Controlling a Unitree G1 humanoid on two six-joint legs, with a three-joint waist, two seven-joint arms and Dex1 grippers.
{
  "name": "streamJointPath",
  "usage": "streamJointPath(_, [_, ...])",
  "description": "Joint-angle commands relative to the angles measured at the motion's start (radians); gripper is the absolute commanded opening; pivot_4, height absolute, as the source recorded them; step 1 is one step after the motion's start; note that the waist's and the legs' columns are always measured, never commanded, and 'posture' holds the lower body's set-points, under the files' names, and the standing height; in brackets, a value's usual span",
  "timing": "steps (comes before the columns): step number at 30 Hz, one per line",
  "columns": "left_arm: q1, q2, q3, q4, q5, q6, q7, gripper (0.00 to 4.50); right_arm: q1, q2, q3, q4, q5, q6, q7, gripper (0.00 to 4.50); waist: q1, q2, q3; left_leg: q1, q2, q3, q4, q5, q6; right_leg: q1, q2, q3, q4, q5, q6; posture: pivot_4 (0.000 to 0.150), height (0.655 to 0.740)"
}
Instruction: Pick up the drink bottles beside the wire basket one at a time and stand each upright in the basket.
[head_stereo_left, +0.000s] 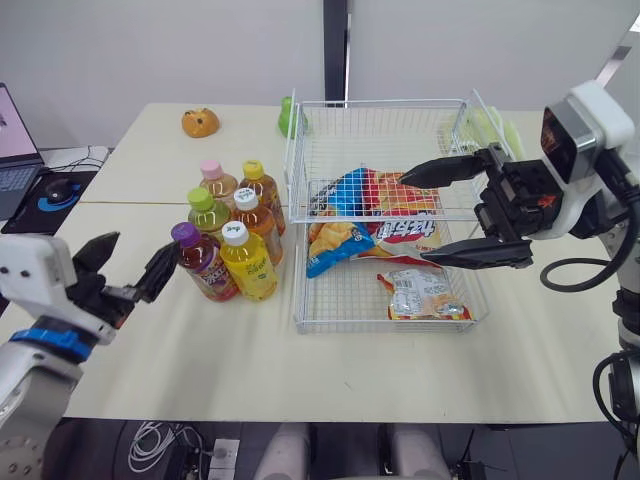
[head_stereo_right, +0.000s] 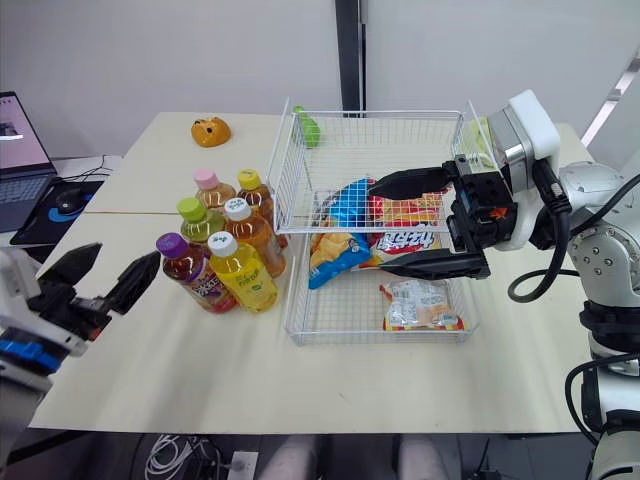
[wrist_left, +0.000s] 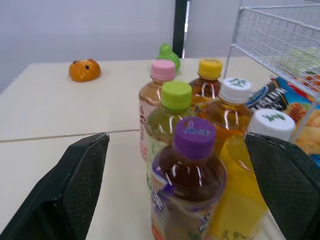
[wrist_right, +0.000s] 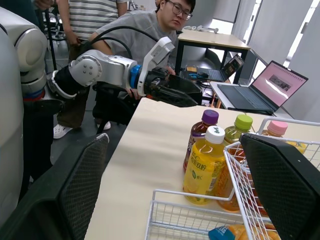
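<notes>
Over on the left, the left gripper (head_stereo_left: 142, 258) is hovering low over the table (head_stereo_left: 300, 370), fingers spread wide with nothing between them, pointing at the cluster of six drink bottles (head_stereo_left: 232, 215). The purple-capped bottle (head_stereo_left: 203, 262) is standing nearest to it, touching the white-capped yellow bottle (head_stereo_left: 247, 265). The whole group is standing upright just beside the left wall of the wire basket (head_stereo_left: 297, 165). Inside, snack bags (head_stereo_left: 375, 225) are lying across much of the floor, and no bottle is in there yet. Further right, the right gripper (head_stereo_left: 415, 220) is hanging above the bags, also spread open and empty. I'd say the first pick is just beginning. The left fingers need to straddle the purple-capped bottle, pinch it without toppling its neighbours, then clear the wall.
</notes>
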Motion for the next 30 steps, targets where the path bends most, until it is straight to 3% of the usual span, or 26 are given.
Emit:
streamJointPath(1, [-0.057, 0.005, -0.08, 0.008, 0.051, -0.019, 0.053, 4.49, -0.028, -0.005, -0.034, -0.012, 0.006, -0.004, 0.001, 4.5, 0.0, 0.0, 0.0, 0.0, 0.0, 0.0, 0.0, 0.0, 0.0, 0.0, 0.0, 0.0, 0.0, 0.0, 0.0, 0.15, 0.74])
streamJointPath(23, [-0.173, -0.013, -0.292, 0.107, 0.232, -0.059, 0.067, 4.49, -0.042, -0.007, -0.041, -0.025, 0.018, 0.029, -0.022, 4.5, -0.001, 0.0, 0.0, 0.0, 0.0, 0.0, 0.0, 0.0, 0.0, 0.0, 0.001, 0.0, 0.0, 0.001, 0.001, 0.15, 0.74])
streamJointPath(26, [-0.192, -0.024, -0.314, 0.124, 0.246, -0.066, 0.063, 3.91, -0.043, -0.005, -0.041, -0.028, 0.019, 0.033, -0.027, 4.5, 0.0, 0.0, 0.0, 0.0, 0.0, 0.0, 0.0, 0.0, 0.0, 0.0, 0.001, 0.0, 0.0, 0.001, 0.001, 0.15, 0.74])
streamJointPath(30, [-0.213, -0.032, -0.333, 0.153, 0.268, -0.074, 0.059, 2.64, -0.043, -0.005, -0.042, -0.031, 0.021, 0.038, -0.033, 4.5, -0.001, 0.0, 0.0, 0.0, 0.0, 0.0, 0.0, 0.0, 0.0, 0.0, 0.001, 0.0, 0.0, 0.001, 0.001, 0.15, 0.74])
